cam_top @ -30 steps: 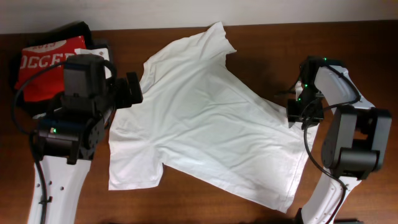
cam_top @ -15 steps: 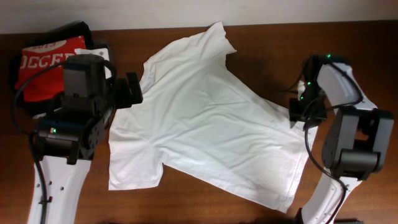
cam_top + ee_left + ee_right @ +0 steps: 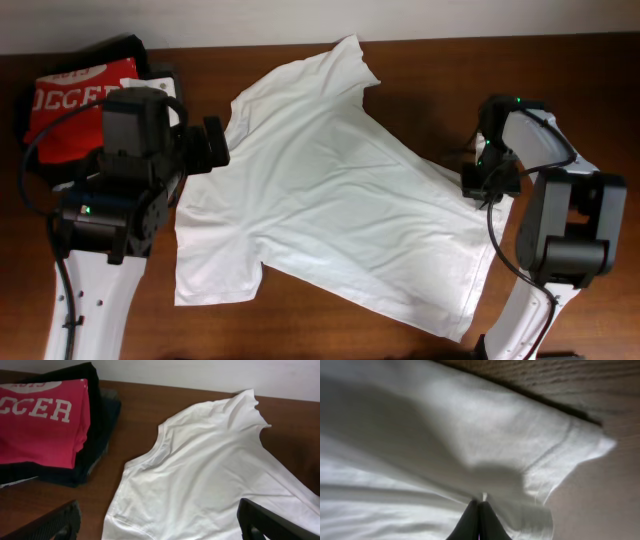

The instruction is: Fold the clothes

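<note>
The right jaws are pressing fully together, their two dark fingers (image 3: pixel 471 521) meeting tip to tip on a small pucker of white cloth, so they are pinching the white T-shirt (image 3: pixel 330 190) close to its stitched hem corner (image 3: pixel 597 442). Around that pinch the fabric is bunching into soft folds, with bare wood showing just beyond the hem. Seen from overhead, the right arm (image 3: pixel 520 140) is reaching in over the shirt's right-hand edge, at the far end of the hem.

The left jaws are standing wide apart and holding nothing, one finger (image 3: pixel 60 522) showing at each lower corner of the wrist view, with the shirt's collar (image 3: pixel 162 445) lying on the wood between and beyond them. The left arm (image 3: pixel 135 170) is hovering just beside the collar side of the garment.

The T-shirt is lying spread out and mostly flat across the middle of the brown worktop (image 3: pixel 600 90), turned at a slant: one sleeve is pointing toward the far edge, the other toward the near left, the hem toward the right arm. A folded red shirt (image 3: pixel 70 95) with white letters is sitting on dark garments (image 3: pixel 97 425) at the far left corner, apart from the T-shirt
</note>
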`<action>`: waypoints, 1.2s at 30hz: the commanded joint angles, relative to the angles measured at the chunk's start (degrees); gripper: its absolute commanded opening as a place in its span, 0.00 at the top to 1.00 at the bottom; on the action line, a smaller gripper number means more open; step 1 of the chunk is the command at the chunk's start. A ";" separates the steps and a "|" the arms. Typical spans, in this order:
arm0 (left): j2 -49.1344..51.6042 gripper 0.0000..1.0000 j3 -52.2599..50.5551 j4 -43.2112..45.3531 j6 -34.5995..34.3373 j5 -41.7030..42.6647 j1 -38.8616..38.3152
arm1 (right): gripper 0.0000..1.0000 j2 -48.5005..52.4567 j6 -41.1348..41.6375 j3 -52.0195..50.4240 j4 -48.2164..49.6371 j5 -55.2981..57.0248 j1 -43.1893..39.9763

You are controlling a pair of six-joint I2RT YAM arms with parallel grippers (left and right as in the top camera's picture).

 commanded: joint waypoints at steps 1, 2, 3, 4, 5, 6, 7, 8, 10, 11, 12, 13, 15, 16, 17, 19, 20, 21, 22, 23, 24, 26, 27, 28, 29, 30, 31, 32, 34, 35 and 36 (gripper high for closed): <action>-0.09 0.01 -0.04 0.15 -0.11 0.02 0.15 | 0.96 -0.22 0.22 7.85 -1.27 1.27 0.11; -0.09 0.01 -0.04 0.15 -0.11 0.02 0.15 | 0.96 -0.22 0.24 9.77 -0.61 2.58 0.11; -0.09 0.01 -0.04 0.15 -0.11 0.02 0.15 | 0.96 -0.22 0.24 10.51 1.07 5.88 0.11; -0.09 0.01 -0.04 0.15 -0.11 0.02 0.15 | 0.96 -0.02 0.22 10.40 2.82 10.54 0.11; -0.09 0.01 -0.04 0.15 -0.11 0.02 0.15 | 0.96 0.17 0.24 10.08 4.42 13.88 -0.02; -0.09 0.01 -0.04 0.15 -0.11 0.02 0.15 | 0.96 0.17 0.24 9.94 5.81 14.67 -0.46; -0.09 0.01 -0.04 0.15 -0.11 0.02 0.15 | 0.96 0.22 0.55 9.94 7.72 14.58 -1.46; -0.09 0.01 -0.04 0.15 -0.11 0.02 0.15 | 0.96 0.24 1.09 9.94 8.59 14.58 -2.23; -0.09 0.01 -0.04 0.15 -0.11 0.02 0.15 | 0.96 0.74 1.99 9.94 11.37 14.38 -4.61; -0.09 0.01 -0.04 0.15 -0.11 0.02 0.15 | 0.96 1.97 1.99 9.94 13.49 13.92 -5.90; -0.09 0.01 -0.04 0.15 -0.11 0.00 0.15 | 0.94 2.82 1.97 9.94 14.34 12.66 -6.27; -0.09 0.01 -0.04 0.15 -0.11 0.02 0.15 | 0.85 4.13 1.97 9.94 15.76 11.39 -6.60; -0.09 0.01 -0.04 0.15 -0.11 0.02 0.15 | 0.44 6.78 1.97 9.94 19.80 11.41 -6.60; -0.09 0.01 -0.04 0.15 -0.11 0.02 0.15 | 0.42 7.61 1.95 9.94 21.64 11.43 -6.60; -0.09 0.01 -0.04 0.15 -0.11 0.00 0.15 | 0.39 7.85 1.97 9.97 23.52 11.43 -6.64; -0.09 0.01 -0.04 0.15 -0.11 0.02 0.15 | 0.30 6.86 1.97 15.28 21.33 11.37 -6.64; -0.09 0.01 -0.04 0.15 -0.11 0.02 0.15 | 0.21 6.32 1.99 19.85 17.20 11.37 -6.67; -0.09 0.01 -0.04 0.15 -0.11 0.02 0.15 | 0.10 5.84 2.89 24.48 13.22 11.13 -6.67; -0.09 0.01 -0.04 0.15 -0.11 0.02 0.15 | 0.02 5.51 5.20 29.40 9.22 10.93 -6.80; -0.09 0.01 -0.04 0.15 -0.11 0.00 0.15 | 0.02 5.49 5.49 33.48 5.97 10.54 -7.13; -0.09 0.01 -0.04 0.15 -0.11 0.02 0.15 | 0.02 5.49 5.46 35.93 3.43 10.54 -7.48; -0.09 0.01 -0.04 3.65 -0.13 0.04 0.15 | 0.02 5.60 5.46 36.59 1.99 10.54 -7.67; -0.09 0.01 -0.04 5.64 -0.11 0.04 0.15 | 0.02 5.64 5.46 36.59 2.01 10.54 -7.67; -0.09 0.01 -0.04 6.56 -0.13 0.02 0.15 | 0.02 5.64 5.46 36.59 1.99 10.54 -7.67; -0.11 0.01 -0.04 8.26 -0.11 0.04 0.13 | 0.02 5.64 5.46 36.57 2.01 10.54 -7.67; -0.15 0.06 -0.04 7.87 -0.09 0.76 0.13 | 0.02 5.64 5.46 36.59 2.01 10.54 -7.67; -0.13 0.32 -0.04 7.72 -0.07 2.10 0.13 | 0.02 5.64 5.46 36.59 2.01 10.54 -7.67; 0.15 0.60 -0.04 7.98 0.15 3.85 0.13 | 0.02 5.64 5.46 36.59 2.01 10.54 -7.67; 3.43 0.99 -0.04 9.68 0.13 8.31 0.13 | 0.02 5.64 5.46 36.59 2.01 10.54 -7.67; 7.87 1.00 0.94 11.30 1.01 9.97 0.15 | 0.02 5.64 5.46 36.59 2.01 10.54 -7.67; 10.88 1.00 2.89 11.02 2.29 11.37 0.15 | 0.02 5.64 5.46 36.59 2.01 10.54 -7.67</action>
